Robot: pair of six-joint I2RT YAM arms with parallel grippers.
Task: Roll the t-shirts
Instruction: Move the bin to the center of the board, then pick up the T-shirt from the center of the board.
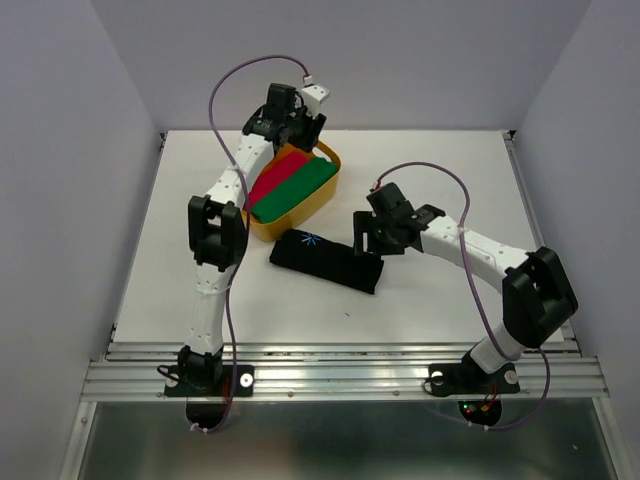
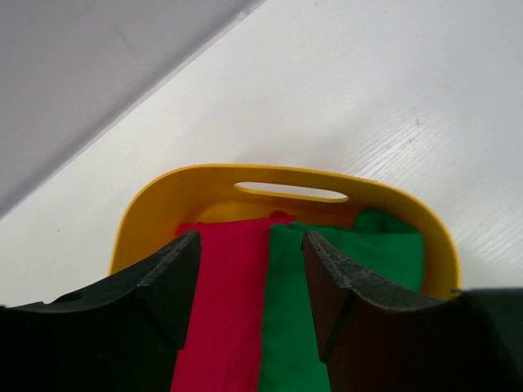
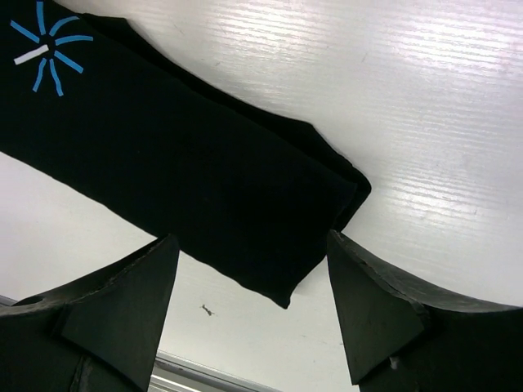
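Note:
A black t-shirt (image 1: 325,260) lies folded into a long narrow strip on the white table, just in front of the yellow tub (image 1: 262,228). It has a small blue and white starburst print near its left end. My right gripper (image 1: 368,238) is open and empty, hovering over the strip's right end; in the right wrist view the gripper (image 3: 252,241) straddles the end corner of the t-shirt (image 3: 188,180). My left gripper (image 1: 298,140) is open and empty above the tub's far end, also in the left wrist view (image 2: 249,237).
The yellow tub (image 2: 204,175) holds a folded red cloth (image 2: 225,286) and a folded green cloth (image 2: 286,310) side by side. Grey walls stand behind and on both sides of the table. A metal rail (image 1: 340,375) runs along the near edge.

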